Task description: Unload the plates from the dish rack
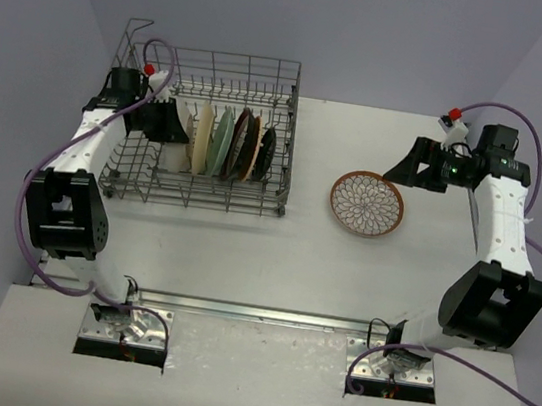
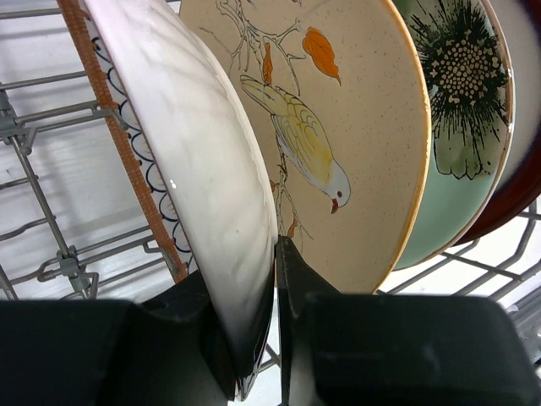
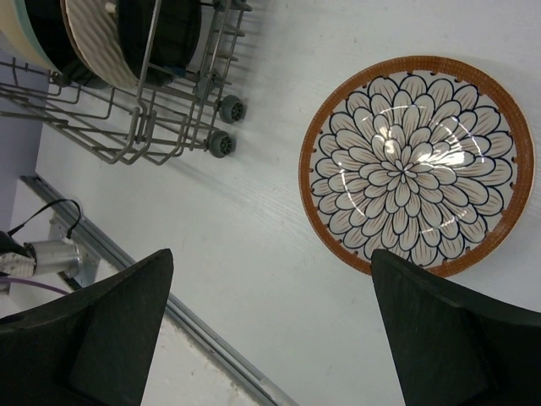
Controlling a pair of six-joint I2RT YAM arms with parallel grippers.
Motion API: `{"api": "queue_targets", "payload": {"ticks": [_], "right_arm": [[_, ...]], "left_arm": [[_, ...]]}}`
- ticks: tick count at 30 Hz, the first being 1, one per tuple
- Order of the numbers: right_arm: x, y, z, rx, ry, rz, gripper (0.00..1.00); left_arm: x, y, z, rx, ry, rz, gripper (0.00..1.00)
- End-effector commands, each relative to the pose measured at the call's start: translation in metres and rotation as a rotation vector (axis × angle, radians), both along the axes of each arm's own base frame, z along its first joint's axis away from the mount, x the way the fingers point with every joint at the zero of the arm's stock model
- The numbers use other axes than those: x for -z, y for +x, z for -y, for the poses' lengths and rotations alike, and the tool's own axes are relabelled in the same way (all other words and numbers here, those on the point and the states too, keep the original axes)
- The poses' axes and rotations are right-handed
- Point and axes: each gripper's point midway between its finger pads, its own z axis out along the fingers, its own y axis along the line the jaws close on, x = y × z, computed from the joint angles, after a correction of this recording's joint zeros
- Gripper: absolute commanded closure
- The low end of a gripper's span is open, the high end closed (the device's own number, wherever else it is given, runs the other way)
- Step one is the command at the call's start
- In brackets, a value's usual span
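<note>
Right now the dish rack [image 1: 290, 140] stands on the white counter [image 1: 244, 250] with a row of plates upright between its tines. The left arm [image 1: 93, 138] reaches over the rack's left wall to the left end of that row. Its jaws are closed on the rim of a white plate [image 2: 194, 169], one finger on each face, and the plate stands on edge inside the rack. Crowding it on the side toward the middle of the rack is a cream plate with a painted bird [image 2: 355, 127], very close beside it. Beyond that come a pale green plate with a dark flower [image 2: 461, 101] and a dark red rim [image 2: 516, 190]. On the white plate's other side a brown edge with blue scallops [image 2: 118, 152] lies close against it; whether that is a separate plate I cannot tell. Rack wires [image 2: 51, 254] run just behind. To the right of the rack, well apart from it, a brown-rimmed petal-pattern plate [image 1: 367, 203] lies flat on the counter. The right arm [image 1: 497, 215] hangs near that plate, on the side away from the rack, its jaws wide open and touching nothing. Small wheels [image 3: 220, 144] sit under the rack's corner nearest that plate, and purple cables [image 1: 507, 107] trail from both arms.
</note>
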Motion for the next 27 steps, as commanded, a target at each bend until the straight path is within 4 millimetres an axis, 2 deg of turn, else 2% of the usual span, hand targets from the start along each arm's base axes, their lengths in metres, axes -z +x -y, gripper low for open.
{"api": "queue_targets", "payload": {"ticks": [1, 3, 7, 10, 11, 16, 21, 25, 27], "right_arm": [[-0.017, -0.002, -0.009, -0.028, 0.023, 0.074, 0.01], [-0.017, -0.003, -0.010, -0.030, 0.028, 0.078, 0.01], [-0.019, -0.004, -0.013, -0.022, 0.051, 0.072, 0.01], [-0.024, -0.003, -0.014, -0.017, 0.067, 0.072, 0.01], [-0.027, -0.003, -0.016, -0.020, 0.074, 0.076, 0.01], [-0.040, 0.000, -0.017, -0.003, 0.096, 0.089, 0.01], [-0.054, 0.002, -0.020, 0.021, 0.136, 0.103, 0.01], [-0.067, 0.005, -0.022, 0.040, 0.162, 0.113, 0.01], [-0.074, 0.004, -0.024, 0.038, 0.172, 0.128, 0.01]], "left_arm": [[-0.073, 0.003, 0.003, 0.040, -0.061, 0.159, 1.00], [-0.086, 0.000, 0.001, 0.044, -0.076, 0.168, 1.00], [-0.149, 0.002, -0.004, 0.082, -0.134, 0.284, 1.00], [-0.181, 0.001, -0.002, 0.097, -0.133, 0.343, 1.00], [-0.200, 0.002, -0.002, 0.105, -0.120, 0.386, 1.00], [-0.249, -0.001, -0.007, 0.125, 0.025, 0.532, 1.00], [-0.247, -0.016, 0.039, 0.315, 0.412, 0.661, 1.00], [-0.234, -0.056, 0.090, 0.469, 0.690, 0.830, 1.00], [-0.225, -0.071, 0.111, 0.540, 0.779, 0.857, 1.00]]}}
